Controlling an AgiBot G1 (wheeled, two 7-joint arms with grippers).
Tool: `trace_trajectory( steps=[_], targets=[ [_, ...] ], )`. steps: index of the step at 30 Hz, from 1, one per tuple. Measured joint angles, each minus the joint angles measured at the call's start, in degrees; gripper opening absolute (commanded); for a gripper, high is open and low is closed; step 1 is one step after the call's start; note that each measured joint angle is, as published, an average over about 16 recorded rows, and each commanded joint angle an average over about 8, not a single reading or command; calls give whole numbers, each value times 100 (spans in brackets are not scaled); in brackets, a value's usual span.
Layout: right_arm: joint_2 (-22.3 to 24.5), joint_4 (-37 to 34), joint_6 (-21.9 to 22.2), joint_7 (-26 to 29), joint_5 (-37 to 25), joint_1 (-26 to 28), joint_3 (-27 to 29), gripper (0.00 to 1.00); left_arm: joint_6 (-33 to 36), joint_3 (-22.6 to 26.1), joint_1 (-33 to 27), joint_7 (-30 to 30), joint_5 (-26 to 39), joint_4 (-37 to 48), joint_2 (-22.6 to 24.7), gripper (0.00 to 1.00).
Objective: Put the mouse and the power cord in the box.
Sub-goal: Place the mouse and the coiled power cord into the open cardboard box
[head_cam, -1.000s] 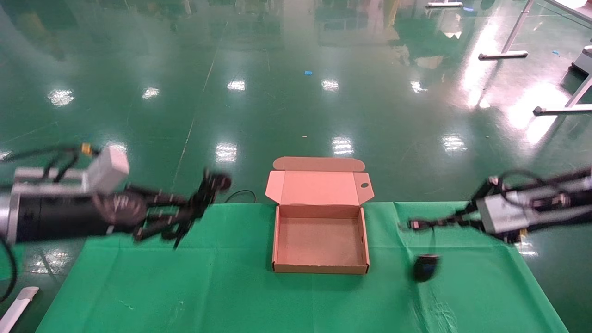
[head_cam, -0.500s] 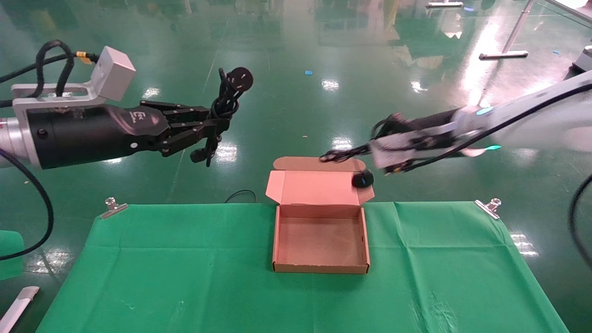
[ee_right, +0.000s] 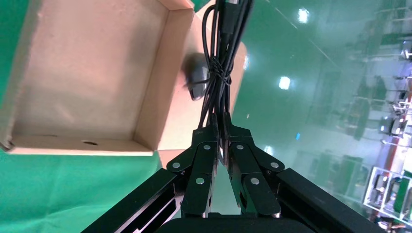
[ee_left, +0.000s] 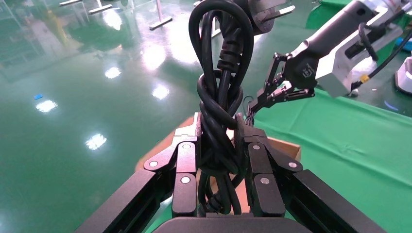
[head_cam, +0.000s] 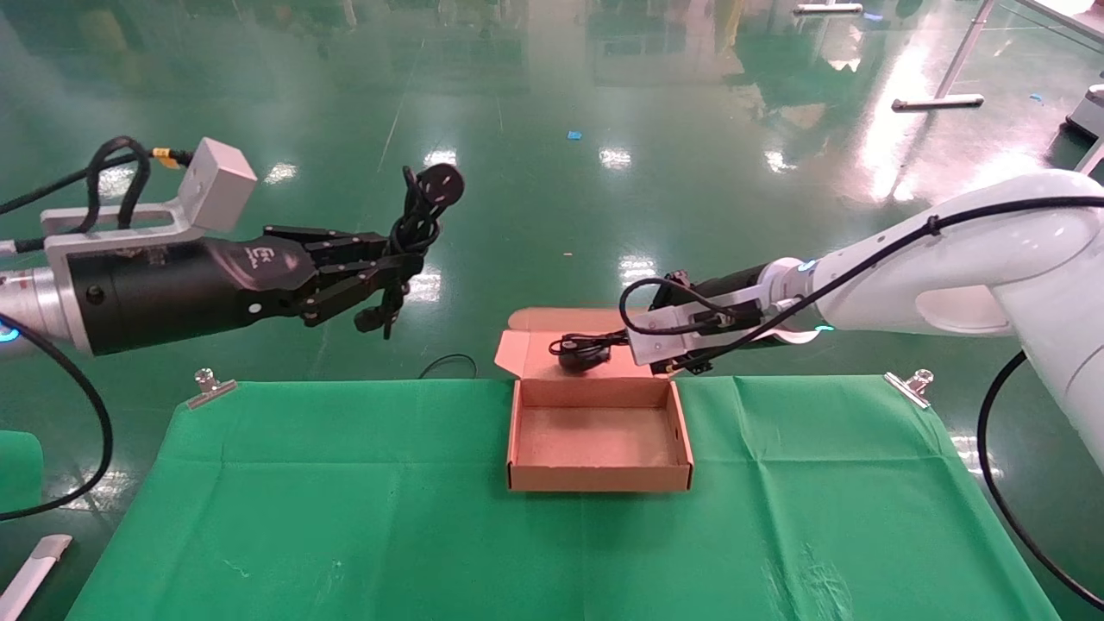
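Right gripper point(head_cam: 604, 343), closed on the mouse point(head_cam: 576, 358) cable at frame centre, should lower before releasing into the box point(head_cam: 599, 481); left gripper point(head_cam: 392, 267) clamped the power cord point(head_cam: 423, 207).

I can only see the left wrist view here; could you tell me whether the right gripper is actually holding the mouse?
Observer: Yes. The right gripper is shut on the thin bundled cable, and the mouse dangles beyond its fingertips.
Operator: Thank you. Is the mouse over the box?
Observer: In the head view it hangs by the back wall of the box, in front of the raised lid, not lying inside.
Operator: And is anything in the box?
Observer: No, its floor is bare.
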Motion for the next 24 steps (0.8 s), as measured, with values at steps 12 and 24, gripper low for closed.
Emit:
trace_trajectory(
  steps=[12, 24],
  targets=[
    [57, 284, -321, 516, -21, 207, -181, 0, 91, -149, 286, -297, 125, -649, -309, 0],
    [334, 843, -777, 1045, -77, 301, -295, 0, 190, -466, 209, -325, 489, -781, -385, 0]
  ],
)
